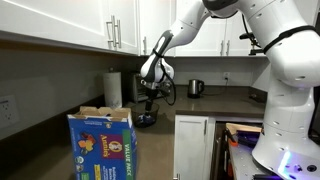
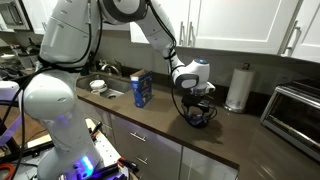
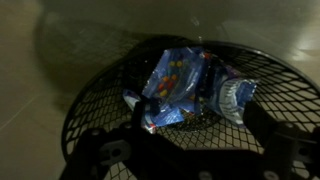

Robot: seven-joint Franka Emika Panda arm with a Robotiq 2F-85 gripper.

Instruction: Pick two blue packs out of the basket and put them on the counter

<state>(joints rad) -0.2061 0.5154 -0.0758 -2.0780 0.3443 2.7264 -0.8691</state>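
Observation:
In the wrist view the dark wire basket fills the frame and holds crumpled blue packs: a larger one in the middle and a paler one to its right. My gripper is open; its dark fingers reach down on either side of the packs and grip nothing. In both exterior views the gripper hangs straight above the small basket on the dark counter. The packs are too small to make out there.
A big blue cardboard carton stands on the counter. A paper towel roll stands by the wall, with a kettle further along. A toaster oven sits at the counter's end.

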